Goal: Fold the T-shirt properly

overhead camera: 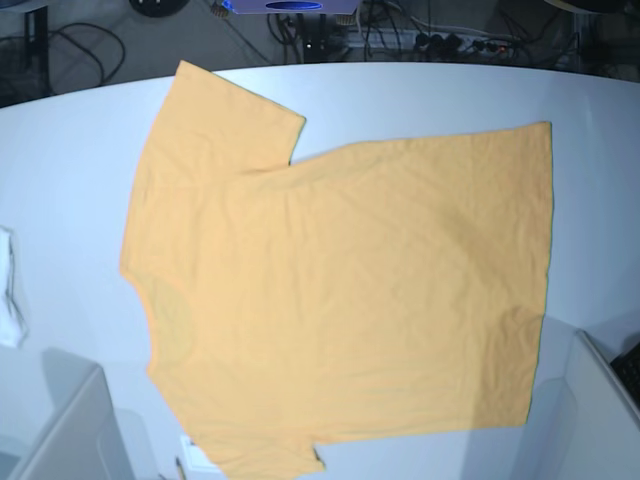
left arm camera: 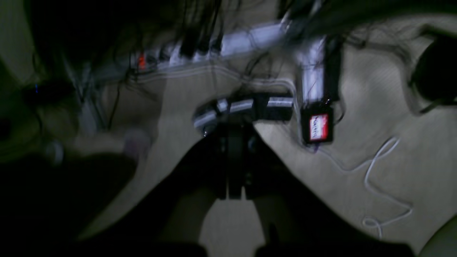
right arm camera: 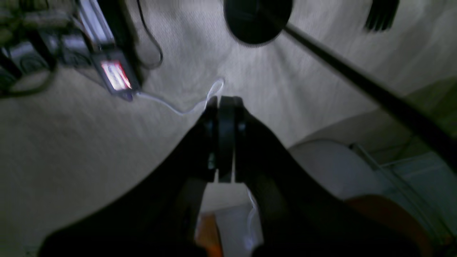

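T-shirt [overhead camera: 340, 290]: flat on table [overhead camera: 60, 150], spread for 1st fold.
Left gripper [left arm camera: 234, 160]: pressed together, empty, moving above the table.
Right gripper [right arm camera: 225, 139]: same, also moving.

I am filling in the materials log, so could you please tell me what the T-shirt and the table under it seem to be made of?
The T-shirt looks like thin, matte woven or knit fabric, likely cotton: it lies limp with fine wrinkles. The table looks like a smooth, hard, white surface, perhaps laminate or painted board; the pictures leave that open.
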